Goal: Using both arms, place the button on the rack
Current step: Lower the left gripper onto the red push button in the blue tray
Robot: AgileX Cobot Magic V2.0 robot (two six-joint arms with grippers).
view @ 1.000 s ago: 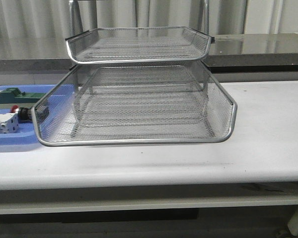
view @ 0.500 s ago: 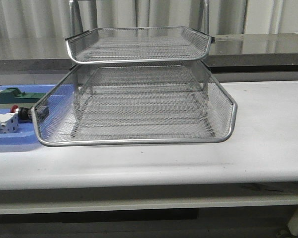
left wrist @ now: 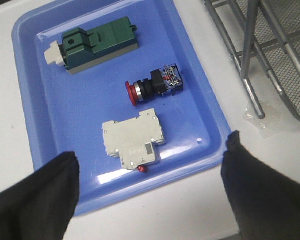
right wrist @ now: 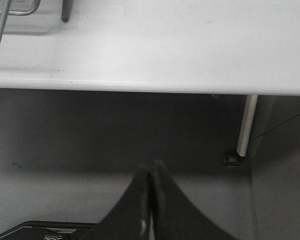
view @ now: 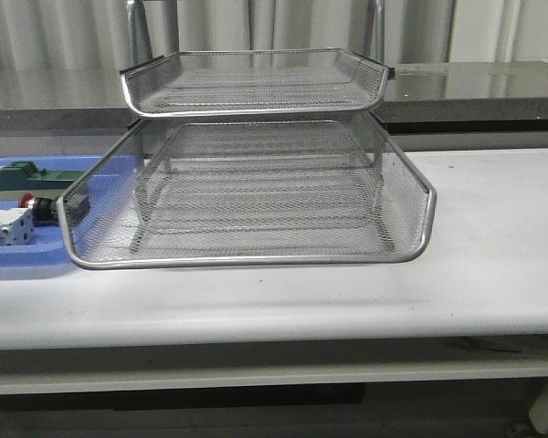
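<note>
No step is judged done: the button lies ungrasped in the blue tray, apart from the rack, with the left gripper spread wide above it and the right gripper pressed together.

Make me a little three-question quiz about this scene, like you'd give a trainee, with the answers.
1. True or false: the button already lies on the rack.
2. Which gripper has its fingers spread wide: left or right?
3. Multiple choice: on the blue tray, the button lies between (A) the green block and the white block, (B) two white blocks, (C) two green blocks.

Key:
1. False; it lies on the blue tray.
2. The left gripper; the right gripper is closed and holds nothing.
3. A.
</note>
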